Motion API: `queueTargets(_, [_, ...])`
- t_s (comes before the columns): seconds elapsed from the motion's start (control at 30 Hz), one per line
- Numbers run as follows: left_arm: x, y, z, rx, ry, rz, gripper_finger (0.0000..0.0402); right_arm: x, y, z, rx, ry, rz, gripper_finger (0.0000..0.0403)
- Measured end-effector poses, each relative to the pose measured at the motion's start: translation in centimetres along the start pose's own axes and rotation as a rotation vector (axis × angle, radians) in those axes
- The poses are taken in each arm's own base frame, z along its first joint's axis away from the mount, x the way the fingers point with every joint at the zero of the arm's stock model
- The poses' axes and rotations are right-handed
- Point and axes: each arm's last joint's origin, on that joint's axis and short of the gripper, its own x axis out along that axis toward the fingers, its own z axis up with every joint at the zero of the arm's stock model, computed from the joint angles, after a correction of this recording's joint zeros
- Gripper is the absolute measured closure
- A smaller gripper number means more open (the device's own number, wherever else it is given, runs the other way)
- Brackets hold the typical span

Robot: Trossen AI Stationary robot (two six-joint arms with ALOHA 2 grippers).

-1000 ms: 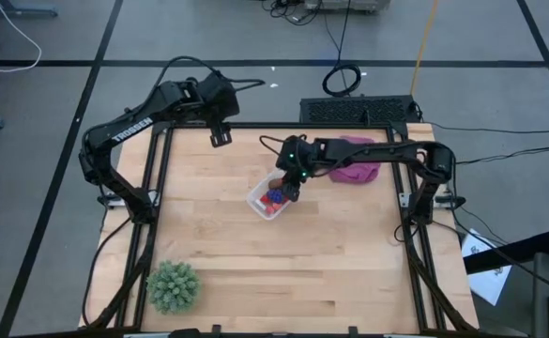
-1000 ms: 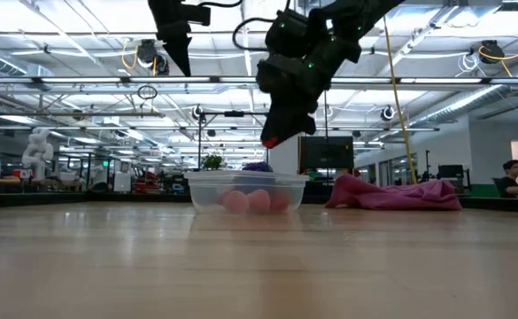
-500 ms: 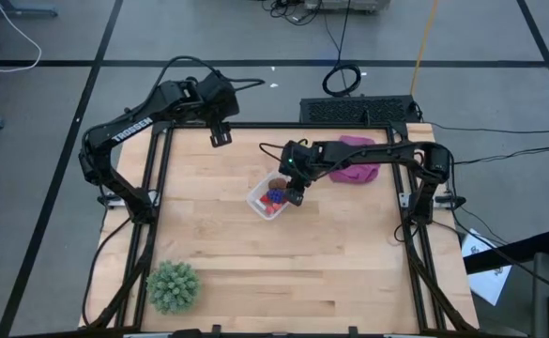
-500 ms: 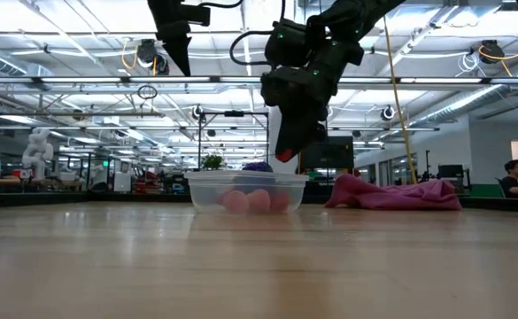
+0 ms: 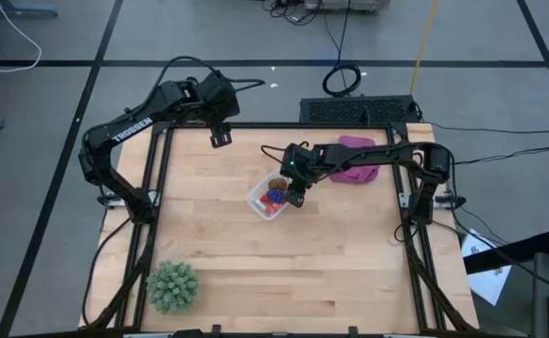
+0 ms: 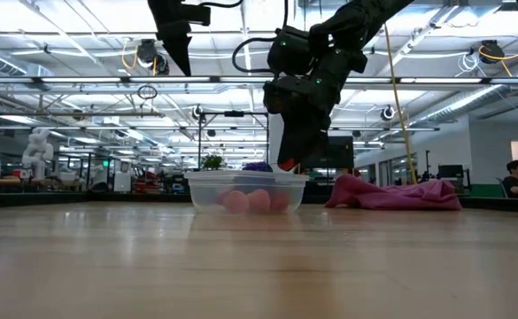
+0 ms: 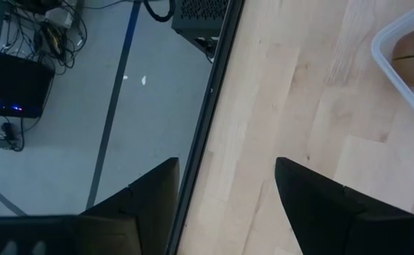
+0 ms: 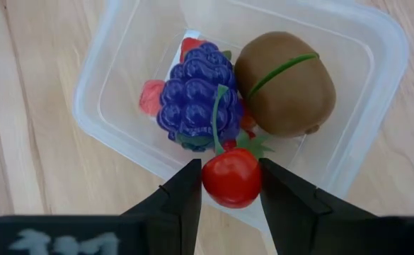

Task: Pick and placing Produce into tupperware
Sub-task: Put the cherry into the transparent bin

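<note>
The clear square tupperware stands at mid-table, its base on the wood. In it lie a purple-blue grape bunch, a brown oval fruit and small red and pink pieces. My right gripper hangs over the tub's right rim, shut on a small red round fruit with a green stalk. In the low view that fruit sits just above the rim. My left gripper waits open, high over the table's far left part. My right gripper pinches the red fruit's round body between its two fingers, one on each side. The fingers come from above, pointing down at a slight slant. The fruit is lifted clear, just above the tub's right rim, with its green stalk reaching over the grapes.
A magenta-purple cloth lies crumpled right of the tub near the far edge. A green spiky ball plant stands at the near left corner. Bare wood stretches across the near half of the table.
My right gripper has come down toward the tub, with a small shift toward the table's right edge. It stayed shut on the red fruit, which has sunk from well above the tub to just over its right rim.
</note>
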Motion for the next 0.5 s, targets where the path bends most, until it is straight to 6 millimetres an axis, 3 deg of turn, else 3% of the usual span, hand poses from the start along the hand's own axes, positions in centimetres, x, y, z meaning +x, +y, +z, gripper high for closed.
queueTargets(0.5, [0.01, -0.01, 0.01, 0.002, 0.0, 0.0, 0.0163, 0.01, 0.02, 0.1, -0.004, -0.011, 0.002, 0.0279])
